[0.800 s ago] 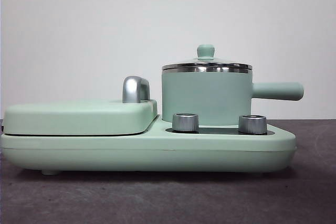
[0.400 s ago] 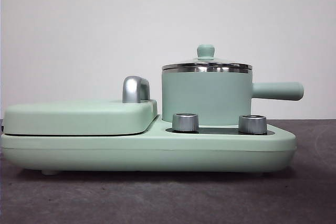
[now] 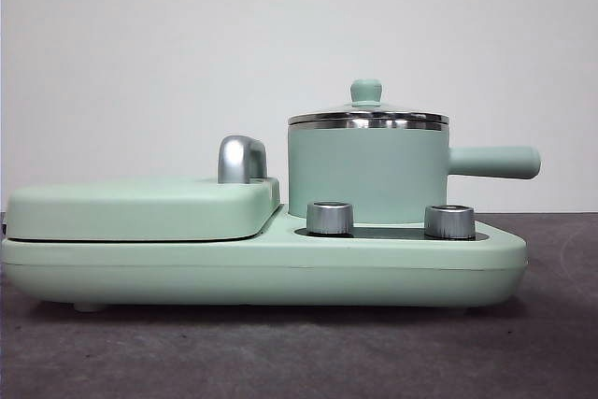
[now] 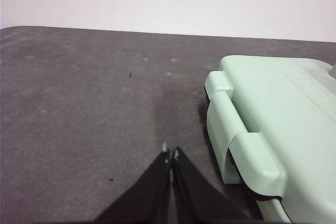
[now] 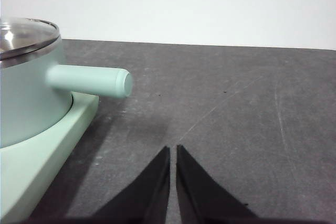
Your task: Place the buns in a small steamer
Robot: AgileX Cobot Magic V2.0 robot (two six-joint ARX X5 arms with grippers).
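Both sets of fingers are pinched shut on nothing. The left fingers [image 4: 171, 155] hang low over bare bench [image 4: 79, 103], tips all but touching, with the hinge end of the flat griddle [image 4: 273, 108] just off to one side of them. The right fingers [image 5: 172, 150] are closed the same way over the dark bench, and the steamer [image 5: 26, 87] sits near them, its straight handle [image 5: 89, 81] pointing out towards the space ahead of their tips.

From the front the steamer [image 3: 367, 170] stands on the mint base [image 3: 280, 263] with its glass lid [image 3: 366, 109] on and the knob on top; neither arm shows in that view.

No buns are in sight anywhere, so I can't say where they lie.

As I judge it, the job has not started, and the lid comes first. The right fingers are the nearer pair. They would need to spread wide, rise above the rim, come down square over the knob and close on it firmly, then lift straight up so the glass doesn't scrape the steel rim or tip. The handle is the thing to steer clear of on the way across. The lid wants setting down flat on open bench, away from the pot.

Counted: one steamer, one lid, one griddle with one chrome handle [image 3: 241, 158], two steel knobs [image 3: 330, 218] on the base, two sockets on the wall, no buns.
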